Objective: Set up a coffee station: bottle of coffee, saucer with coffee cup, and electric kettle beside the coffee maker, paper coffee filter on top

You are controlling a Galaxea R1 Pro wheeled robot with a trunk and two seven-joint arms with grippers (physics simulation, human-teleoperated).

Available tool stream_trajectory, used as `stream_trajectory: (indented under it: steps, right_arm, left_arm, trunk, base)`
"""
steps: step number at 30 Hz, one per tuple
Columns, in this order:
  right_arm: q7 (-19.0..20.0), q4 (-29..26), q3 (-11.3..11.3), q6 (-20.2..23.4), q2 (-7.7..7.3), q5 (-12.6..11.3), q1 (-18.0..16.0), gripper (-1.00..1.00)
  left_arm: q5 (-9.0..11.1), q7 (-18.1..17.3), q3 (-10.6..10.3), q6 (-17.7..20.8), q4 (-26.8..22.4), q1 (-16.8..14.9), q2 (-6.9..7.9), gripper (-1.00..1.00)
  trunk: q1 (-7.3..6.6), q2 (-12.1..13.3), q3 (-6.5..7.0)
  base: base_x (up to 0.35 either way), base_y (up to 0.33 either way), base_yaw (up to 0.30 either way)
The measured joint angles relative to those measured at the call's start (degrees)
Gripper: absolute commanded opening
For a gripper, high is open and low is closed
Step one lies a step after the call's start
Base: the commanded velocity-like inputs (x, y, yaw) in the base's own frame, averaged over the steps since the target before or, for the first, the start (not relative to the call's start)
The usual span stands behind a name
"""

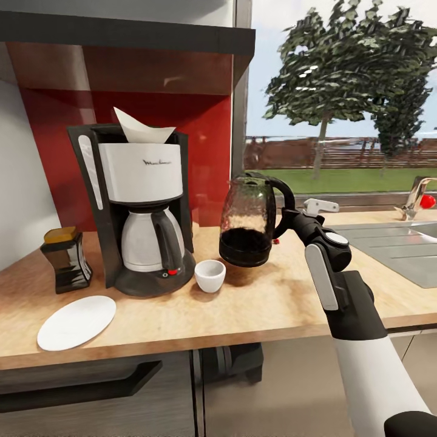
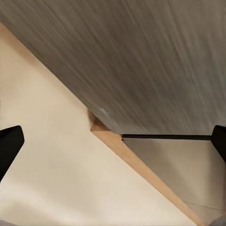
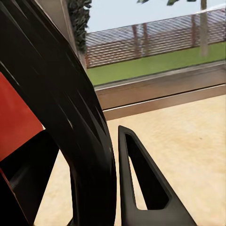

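Observation:
The coffee maker (image 1: pixel 142 206) stands on the kitchen countertop (image 1: pixel 273 309) with the paper coffee filter (image 1: pixel 142 128) poking out of its top. Left of it stands the bottle of coffee (image 1: pixel 67 258). The saucer (image 1: pixel 77 322) lies bare near the front edge. The coffee cup (image 1: pixel 210 275) rests on the counter just right of the coffee maker. My right gripper (image 1: pixel 291 220) is shut on the black handle (image 3: pixel 70 117) of the electric kettle (image 1: pixel 249 221), which is slightly tilted, right of the cup. My left gripper (image 2: pixel 113 143) is open, low, facing a dark cabinet front.
A steel sink (image 1: pixel 394 243) with a faucet (image 1: pixel 419 197) is set into the counter at the right. The dark kitchen shelf (image 1: pixel 121 33) overhangs the coffee maker against a red backsplash. A window lies behind the kettle. A white part of my right gripper is near the sill.

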Motion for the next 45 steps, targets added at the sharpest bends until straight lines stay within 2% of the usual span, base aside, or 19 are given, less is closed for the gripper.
stream_trajectory:
  steps: [39,43,45]
  right_arm:
    - [0.0,0.0,-0.1,-0.1,0.00,0.0,0.1,-1.00]
    - [0.0,0.0,-0.1,-0.1,0.00,0.0,0.1,-1.00]
    - [0.0,0.0,-0.1,-0.1,0.00,0.0,0.1,-1.00]
  left_arm:
    - [0.0,0.0,0.1,0.0,0.0,0.0,0.00,1.00]
    - [0.0,0.0,0.0,0.0,0.0,0.0,0.00,1.00]
    - [0.0,0.0,0.0,0.0,0.0,0.0,0.00,1.00]
  trunk:
    - [0.00,0.0,0.00]
    - [0.87,-1.6,-0.72]
    - [0.88,-1.6,-0.72]
  base:
    - [0.045,0.011,0.000]
    - [0.000,0.000,0.000]
    - [0.000,0.000,0.000]
